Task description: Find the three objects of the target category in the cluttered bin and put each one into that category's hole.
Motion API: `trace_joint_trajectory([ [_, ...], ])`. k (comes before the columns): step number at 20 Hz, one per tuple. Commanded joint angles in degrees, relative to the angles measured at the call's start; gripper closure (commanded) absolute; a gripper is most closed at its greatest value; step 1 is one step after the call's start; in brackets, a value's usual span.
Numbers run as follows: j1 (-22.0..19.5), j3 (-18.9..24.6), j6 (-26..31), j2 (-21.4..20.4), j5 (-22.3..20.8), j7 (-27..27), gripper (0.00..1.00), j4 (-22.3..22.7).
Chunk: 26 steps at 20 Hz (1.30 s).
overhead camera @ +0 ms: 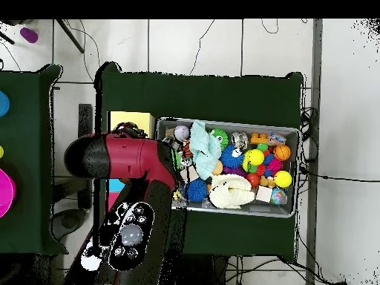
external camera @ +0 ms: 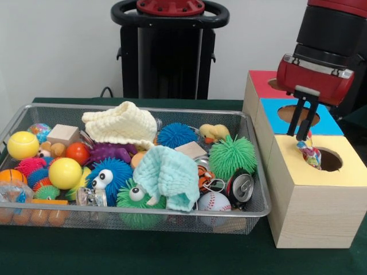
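arm (overhead camera: 133, 200) hides boxes overhead — toy (external camera: 310, 153) partly hidden

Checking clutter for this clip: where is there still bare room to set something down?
Bare green table shows in front of the cluttered bin and the boxes. The blue box top has a free margin around its hole. The bin is packed edge to edge; the gripper holds a knotted toy over the yellow box.

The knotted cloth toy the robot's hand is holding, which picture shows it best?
The front view. There the knotted cloth toy hangs from the hand right beside the hole in the yellow box, with its mixed colours plain to see. In the overhead view the robot's arm covers much of both toy and hand, so only part of the toy shows.
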Motion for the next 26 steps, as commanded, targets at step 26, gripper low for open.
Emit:
trace_joint_trajectory([
  [26,-1.7,8.4,-1.5,3.6,8.0,9.7,1.00,6.8],
])
